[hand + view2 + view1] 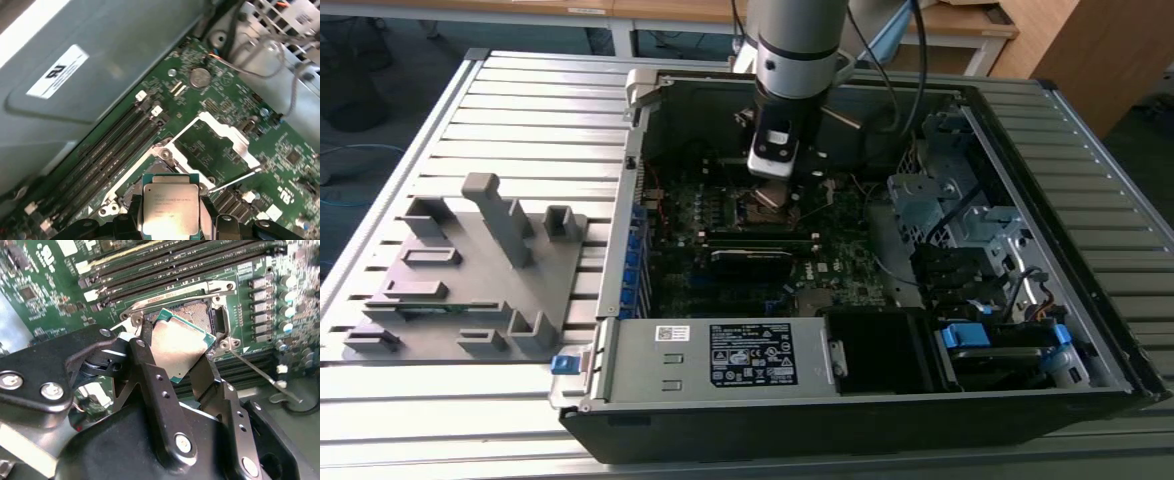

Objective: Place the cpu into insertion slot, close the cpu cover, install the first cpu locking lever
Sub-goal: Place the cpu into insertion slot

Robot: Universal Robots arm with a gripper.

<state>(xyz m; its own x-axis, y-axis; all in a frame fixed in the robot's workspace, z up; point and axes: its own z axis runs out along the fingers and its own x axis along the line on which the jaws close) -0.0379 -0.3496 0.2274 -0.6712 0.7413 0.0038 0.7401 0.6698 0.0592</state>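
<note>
The gripper point(177, 347) is clenching the cpu point(171, 209) by opposite edges, holding it over the open socket point(200, 310) (the cpu cover point(239, 145) is lying swung open beside it). In the exterior view, that is toward eleven o'clock of the computer case's point(854, 430) middle.

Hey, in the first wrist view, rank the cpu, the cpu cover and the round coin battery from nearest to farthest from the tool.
1. The cpu, gripped in the tool itself.
2. The cpu cover, swung open just beyond the cpu.
3. The coin battery, farther still, past the cover.
</note>
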